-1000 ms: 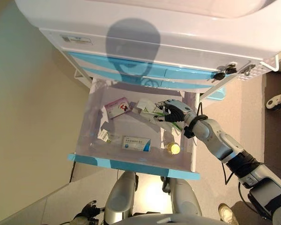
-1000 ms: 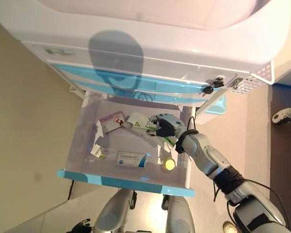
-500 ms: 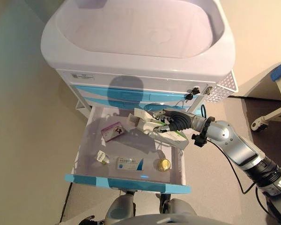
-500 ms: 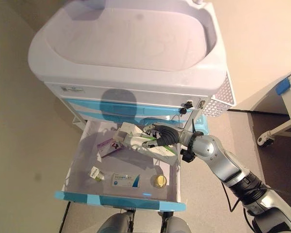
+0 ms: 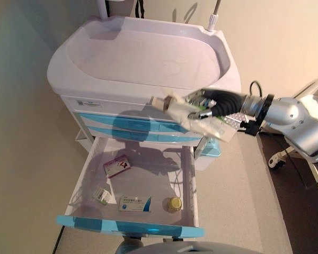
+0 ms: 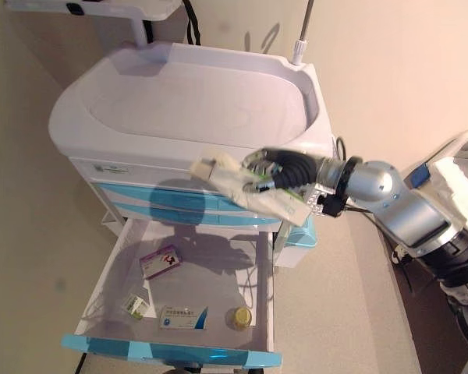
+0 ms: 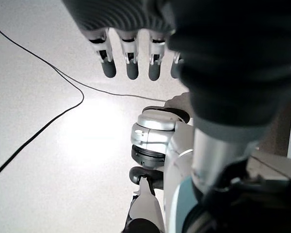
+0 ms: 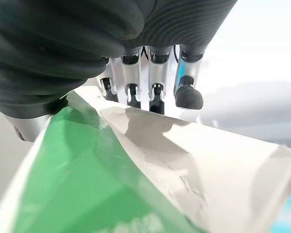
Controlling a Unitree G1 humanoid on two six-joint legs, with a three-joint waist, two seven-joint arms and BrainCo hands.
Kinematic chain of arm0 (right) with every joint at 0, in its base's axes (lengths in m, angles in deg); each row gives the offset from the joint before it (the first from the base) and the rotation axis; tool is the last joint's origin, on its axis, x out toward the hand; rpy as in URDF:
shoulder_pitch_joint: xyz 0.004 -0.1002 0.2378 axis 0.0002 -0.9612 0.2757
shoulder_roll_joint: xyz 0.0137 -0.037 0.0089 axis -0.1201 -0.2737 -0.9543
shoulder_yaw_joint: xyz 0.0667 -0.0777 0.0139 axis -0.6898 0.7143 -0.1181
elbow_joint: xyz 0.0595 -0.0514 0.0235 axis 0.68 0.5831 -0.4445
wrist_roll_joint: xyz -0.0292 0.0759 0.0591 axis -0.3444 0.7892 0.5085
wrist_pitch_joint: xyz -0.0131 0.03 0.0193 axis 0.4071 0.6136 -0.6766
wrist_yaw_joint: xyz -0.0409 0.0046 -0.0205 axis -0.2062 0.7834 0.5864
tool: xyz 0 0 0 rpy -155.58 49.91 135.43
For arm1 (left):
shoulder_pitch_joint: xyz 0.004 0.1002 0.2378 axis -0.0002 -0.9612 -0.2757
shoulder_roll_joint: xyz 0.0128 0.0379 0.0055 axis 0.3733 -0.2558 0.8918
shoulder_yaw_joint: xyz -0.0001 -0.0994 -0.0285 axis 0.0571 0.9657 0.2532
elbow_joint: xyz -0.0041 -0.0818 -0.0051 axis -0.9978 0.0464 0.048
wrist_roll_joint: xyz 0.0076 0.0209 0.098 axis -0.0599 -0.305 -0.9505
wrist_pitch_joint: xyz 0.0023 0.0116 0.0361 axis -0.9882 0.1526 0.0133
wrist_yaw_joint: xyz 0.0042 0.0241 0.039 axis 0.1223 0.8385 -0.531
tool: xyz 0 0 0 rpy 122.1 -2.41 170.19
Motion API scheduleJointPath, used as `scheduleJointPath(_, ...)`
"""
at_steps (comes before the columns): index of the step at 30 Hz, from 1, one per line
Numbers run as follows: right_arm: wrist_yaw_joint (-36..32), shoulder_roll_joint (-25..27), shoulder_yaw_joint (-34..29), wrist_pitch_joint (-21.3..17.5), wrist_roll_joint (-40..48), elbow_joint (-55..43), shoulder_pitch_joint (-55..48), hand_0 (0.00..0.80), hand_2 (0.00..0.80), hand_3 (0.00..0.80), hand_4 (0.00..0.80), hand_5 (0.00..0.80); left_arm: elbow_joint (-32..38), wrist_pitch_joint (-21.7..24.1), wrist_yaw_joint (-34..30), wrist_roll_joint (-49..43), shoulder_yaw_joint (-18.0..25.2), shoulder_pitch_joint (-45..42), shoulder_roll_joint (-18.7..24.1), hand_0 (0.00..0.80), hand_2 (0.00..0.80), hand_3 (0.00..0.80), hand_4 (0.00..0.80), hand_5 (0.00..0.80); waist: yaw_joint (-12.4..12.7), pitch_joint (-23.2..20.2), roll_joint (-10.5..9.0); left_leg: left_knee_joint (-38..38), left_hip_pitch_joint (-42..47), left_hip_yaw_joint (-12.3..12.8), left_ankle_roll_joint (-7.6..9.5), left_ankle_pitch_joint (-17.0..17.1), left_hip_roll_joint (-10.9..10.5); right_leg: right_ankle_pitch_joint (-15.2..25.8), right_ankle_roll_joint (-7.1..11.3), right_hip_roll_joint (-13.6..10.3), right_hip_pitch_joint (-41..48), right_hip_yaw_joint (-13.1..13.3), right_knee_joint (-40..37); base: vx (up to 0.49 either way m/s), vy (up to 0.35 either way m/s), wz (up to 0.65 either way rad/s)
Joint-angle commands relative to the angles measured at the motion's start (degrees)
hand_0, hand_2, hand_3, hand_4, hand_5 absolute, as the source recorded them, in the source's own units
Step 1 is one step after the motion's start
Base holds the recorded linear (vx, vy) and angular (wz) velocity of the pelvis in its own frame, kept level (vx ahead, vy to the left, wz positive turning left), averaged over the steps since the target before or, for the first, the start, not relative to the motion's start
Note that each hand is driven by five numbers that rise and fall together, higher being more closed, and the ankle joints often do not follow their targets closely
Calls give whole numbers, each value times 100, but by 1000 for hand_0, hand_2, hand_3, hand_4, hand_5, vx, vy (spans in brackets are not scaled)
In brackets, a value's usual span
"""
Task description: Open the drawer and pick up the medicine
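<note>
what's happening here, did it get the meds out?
Yes. The right hand is shut on a white and green medicine box and holds it in the air in front of the cart, above the open drawer. In the drawer lie a purple box, a blue and white box, a yellow-capped bottle and a small vial. The left hand hangs idle over the floor, holding nothing.
</note>
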Motion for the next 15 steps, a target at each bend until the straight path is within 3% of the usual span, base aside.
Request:
scheduleJointPath(1, 589, 58, -34, -333, 3, 143, 514, 800, 800, 800, 800, 800, -312, -11, -83, 154, -45, 44, 43, 0, 0, 0, 0, 0, 183, -129, -297, 2, 2, -13, 44, -130, -162, 417, 401, -113, -309, -50, 71, 29, -6, 5)
scheduleJointPath(8, 1069, -139, 701, -274, -422, 1691, 1847, 800, 800, 800, 800, 800, -403, -60, -41, 321, -77, -92, 152, 0, 0, 0, 0, 0, 324, -124, -362, -13, 89, -156, 51, -161, -175, 345, 396, -129, -213, -212, 169, 44, 4, 9)
scheduleJointPath(14, 1406, -613, 1173, -164, -821, 3215, 2817, 800, 800, 800, 800, 800, -436, -84, -34, 473, -151, -206, 256, 0, 0, 0, 0, 0, 478, -65, -383, 31, 158, -330, 100, -213, -232, 216, 374, -166, -166, -320, 379, 54, 21, 10)
scheduleJointPath(15, 1498, -778, 1285, -126, -1040, 3814, 3092, 800, 800, 800, 800, 800, -433, -99, -31, 561, -191, -232, 272, 0, 0, 0, 0, 0, 523, -58, -385, 57, 172, -383, 112, -227, -261, 172, 370, -190, -130, -361, 429, 57, 26, 17)
